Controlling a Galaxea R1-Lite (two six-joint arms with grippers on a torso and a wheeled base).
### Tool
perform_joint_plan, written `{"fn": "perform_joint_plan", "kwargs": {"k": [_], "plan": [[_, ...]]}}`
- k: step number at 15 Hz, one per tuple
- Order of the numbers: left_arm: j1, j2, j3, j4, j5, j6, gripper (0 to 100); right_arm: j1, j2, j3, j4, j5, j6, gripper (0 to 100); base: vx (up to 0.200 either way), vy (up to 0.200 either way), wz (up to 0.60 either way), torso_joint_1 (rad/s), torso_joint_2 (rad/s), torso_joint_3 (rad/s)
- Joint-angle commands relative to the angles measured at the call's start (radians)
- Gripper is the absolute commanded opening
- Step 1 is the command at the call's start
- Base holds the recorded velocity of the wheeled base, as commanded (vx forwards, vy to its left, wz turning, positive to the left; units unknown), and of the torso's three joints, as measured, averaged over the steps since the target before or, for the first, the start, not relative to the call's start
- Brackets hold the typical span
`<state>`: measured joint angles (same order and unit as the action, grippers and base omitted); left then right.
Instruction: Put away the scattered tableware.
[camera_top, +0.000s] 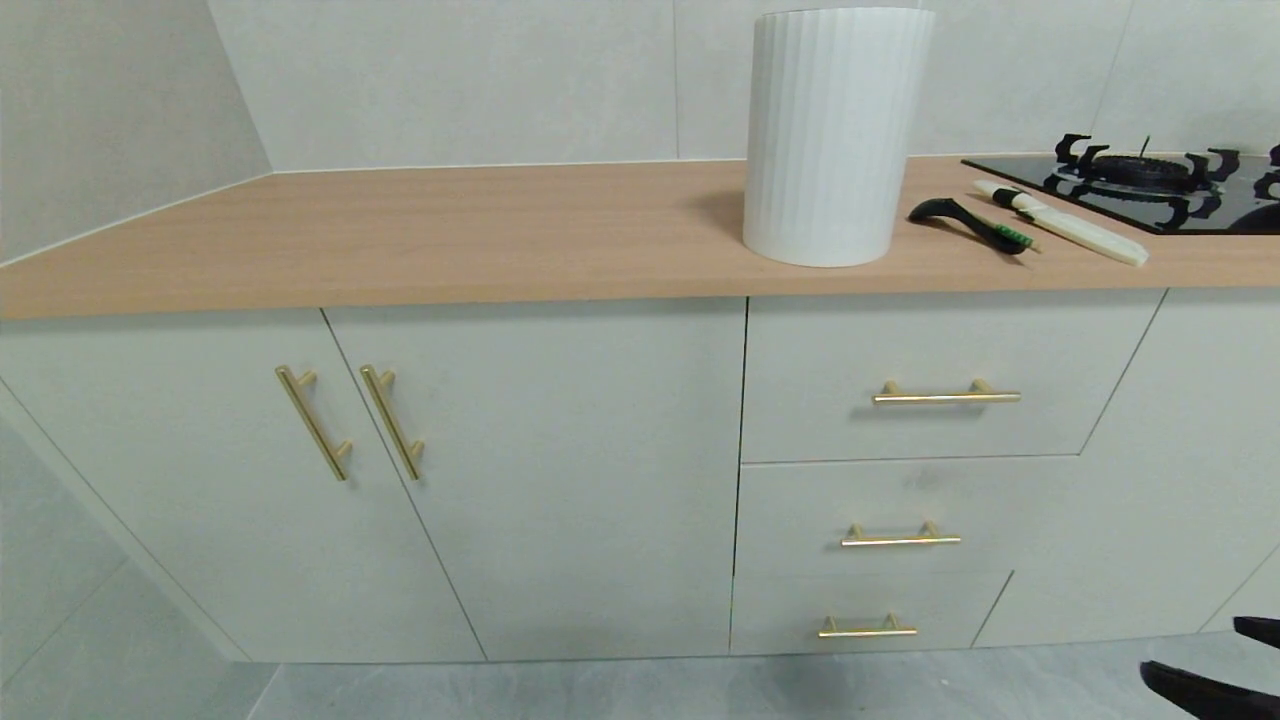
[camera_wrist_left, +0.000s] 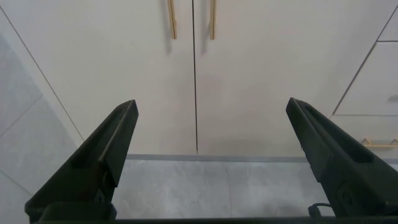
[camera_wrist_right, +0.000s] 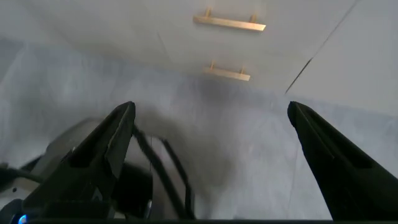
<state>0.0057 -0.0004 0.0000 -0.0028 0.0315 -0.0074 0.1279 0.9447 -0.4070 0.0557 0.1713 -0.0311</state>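
Knife (camera_top: 1065, 222), black utensil (camera_top: 968, 223) near countertop (camera_top: 400, 240) front edge

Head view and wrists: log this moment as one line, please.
left claw: open, empty | right claw: open, empty | peeler, knife: on counter, right of white canister | drawers: shut

A wooden countertop (camera_top: 450, 235) runs along a pale tiled wall (camera_top: 480, 80), and a black gas hob (camera_top: 1140, 185) is set into its far right end. Beneath the counter, two pale cabinet doors (camera_top: 560, 480) stand shut side by side, each with an upright gold bar handle (camera_top: 313, 422) near the seam between them. To their right, three drawers (camera_top: 930, 340) are stacked, all closed, each with a horizontal gold handle (camera_top: 946, 396). Below lies a grey tiled floor (camera_top: 650, 690).
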Motion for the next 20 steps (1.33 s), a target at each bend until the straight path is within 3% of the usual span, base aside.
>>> {"fn": "perform_joint_plan", "kwargs": {"k": [1,7,9,11,14,20], "plan": [[0.000,0.000,0.000,0.000,0.001,0.000,100,0.019,0.416,-0.115,-0.106,0.001,-0.009,100,0.000,0.000,0.00,0.000,0.00,0.000],[0.000,0.000,0.000,0.000,0.001,0.000,100,0.047,0.835,-0.204,-0.370,-0.065,-0.004,100,0.000,0.000,0.00,0.000,0.00,0.000],[0.000,0.000,0.000,0.000,0.001,0.001,100,0.049,0.951,-0.205,-0.494,-0.079,0.002,100,0.000,0.000,0.00,0.000,0.00,0.000],[0.000,0.000,0.000,0.000,-0.001,0.001,100,0.076,1.108,-0.199,-0.698,-0.156,0.019,100,0.000,0.000,0.00,0.000,0.00,0.000],[0.000,0.000,0.000,0.000,0.001,0.001,100,0.082,1.195,-0.188,-0.892,-0.213,0.068,100,0.000,0.000,0.00,0.000,0.00,0.000],[0.000,0.000,0.000,0.000,-0.001,0.001,100,0.081,1.339,-0.194,-1.149,-0.285,0.095,100,0.000,0.000,0.00,0.000,0.00,0.000]]}}
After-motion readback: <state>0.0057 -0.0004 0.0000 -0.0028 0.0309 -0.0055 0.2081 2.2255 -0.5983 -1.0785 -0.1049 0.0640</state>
